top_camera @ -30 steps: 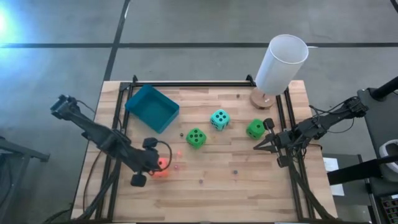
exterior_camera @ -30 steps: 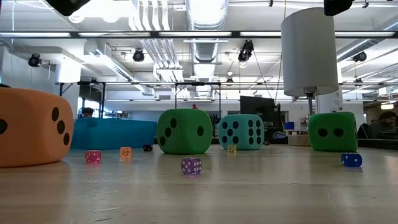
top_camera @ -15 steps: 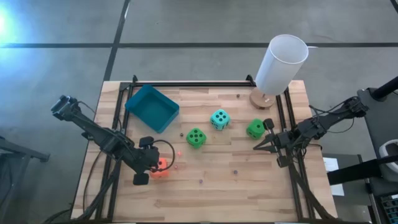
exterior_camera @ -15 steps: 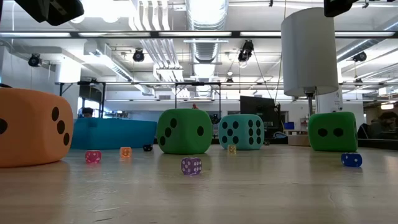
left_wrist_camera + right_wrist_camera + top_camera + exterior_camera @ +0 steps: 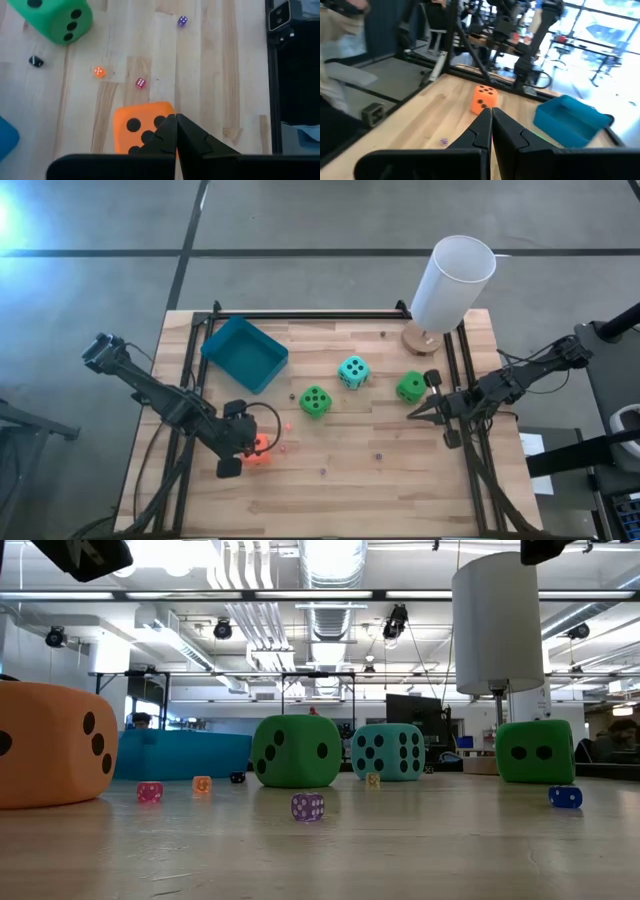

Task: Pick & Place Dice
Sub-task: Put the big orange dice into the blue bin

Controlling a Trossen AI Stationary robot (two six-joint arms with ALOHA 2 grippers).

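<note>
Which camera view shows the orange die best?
The low view: the orange die stands large and unblocked at the left edge, though cut off there. In the high view it is partly hidden under the left end effector. The left wrist view shows its top, partly covered; the right wrist view shows it small.

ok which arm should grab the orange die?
Left. Its end effector is shut right above the orange die. The right end effector waits at the far side, beside a green die.

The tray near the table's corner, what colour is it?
The tray is blue-teal, clearest in the high view.
</note>
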